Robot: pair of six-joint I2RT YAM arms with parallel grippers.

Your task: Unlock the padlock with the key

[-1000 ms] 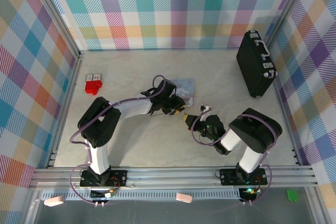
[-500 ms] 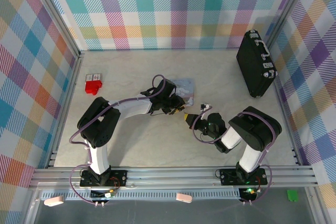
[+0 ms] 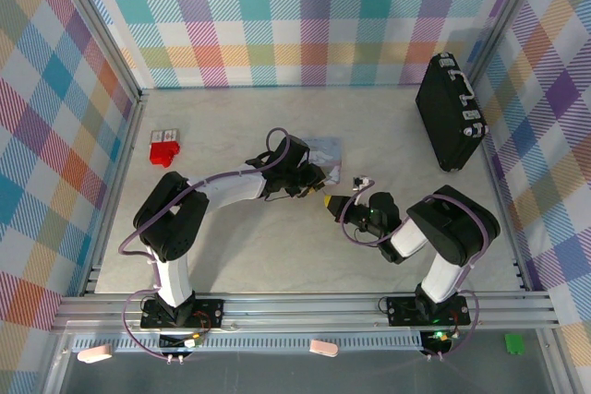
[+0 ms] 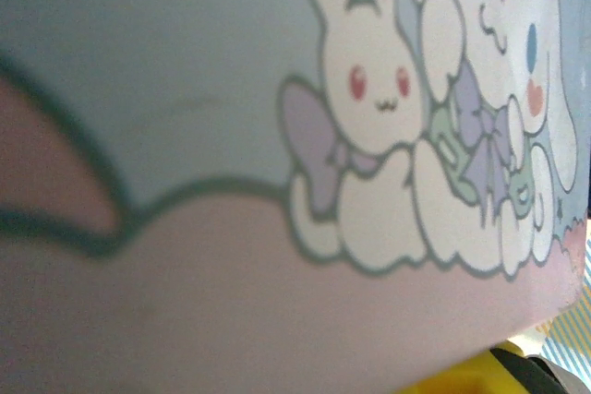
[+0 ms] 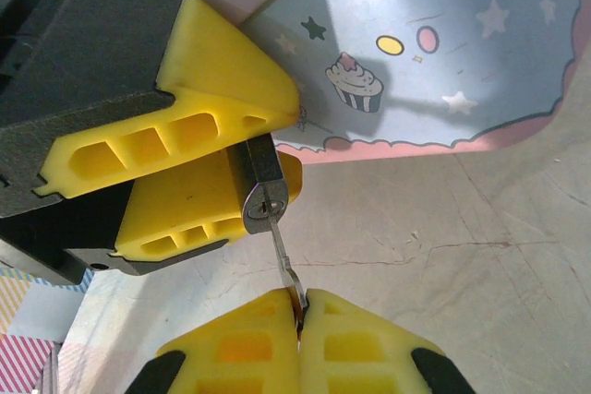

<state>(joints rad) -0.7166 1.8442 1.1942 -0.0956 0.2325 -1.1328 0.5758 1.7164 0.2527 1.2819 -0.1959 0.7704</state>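
Right end effector (image 5: 300, 320) pinched shut on key (image 5: 284, 265), tip in padlock (image 5: 263, 196) keyway; left end effector (image 5: 277, 147) clamps padlock body. Next, likely: release key.

Mid-table (image 3: 277, 246), padlock (image 5: 261, 193) at tin's (image 3: 325, 147) six o'clock, key (image 5: 283, 256) in its keyhole; briefcase (image 3: 450, 113) toward two o'clock, block (image 3: 162, 151) toward ten.

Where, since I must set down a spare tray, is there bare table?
Bare: the back strip between the red block and the briefcase, and the near middle between the arm bases. Crowded: the centre, where the left tool holds the padlock by the tin and the right tool holds the key.
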